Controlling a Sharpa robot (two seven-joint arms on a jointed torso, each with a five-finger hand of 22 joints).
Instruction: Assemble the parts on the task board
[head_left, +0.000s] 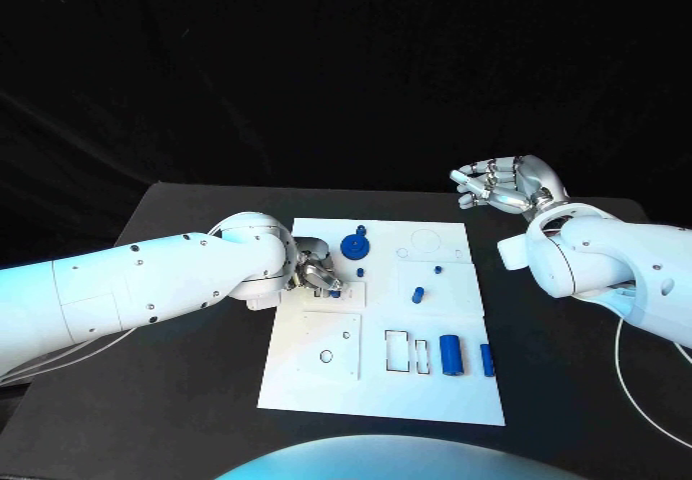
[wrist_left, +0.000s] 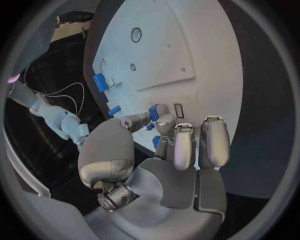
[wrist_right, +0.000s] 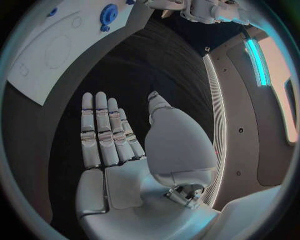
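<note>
A white task board (head_left: 378, 395) is seen lying flat in the middle of a black table (head_left: 188, 215). Small blue parts are seen on it. A blue gear (head_left: 356, 246) is found near the far edge of the board. A small blue peg (head_left: 418, 295) is seen near the middle. A long blue cylinder (head_left: 451, 355) and a thinner blue bar (head_left: 488, 359) are laid side by side near the board's right edge, close to two small rectangular slots (head_left: 405, 352).

The left hand (head_left: 316, 272) is held low over the left part of the board, just beside the gear. In the left wrist view, its fingers (wrist_left: 182, 145) are seen curled in, and a small blue part (wrist_left: 154, 113) is pinched between the thumb and one fingertip. Another bit of blue is seen just under the fingers, but what it is cannot be told.

The right hand (head_left: 505, 184) is held up off the table, past the board's far right corner and well apart from the parts. In the right wrist view, its fingers (wrist_right: 103, 132) are seen straight and pressed side by side, with the thumb set apart. Nothing is held in it.
</note>
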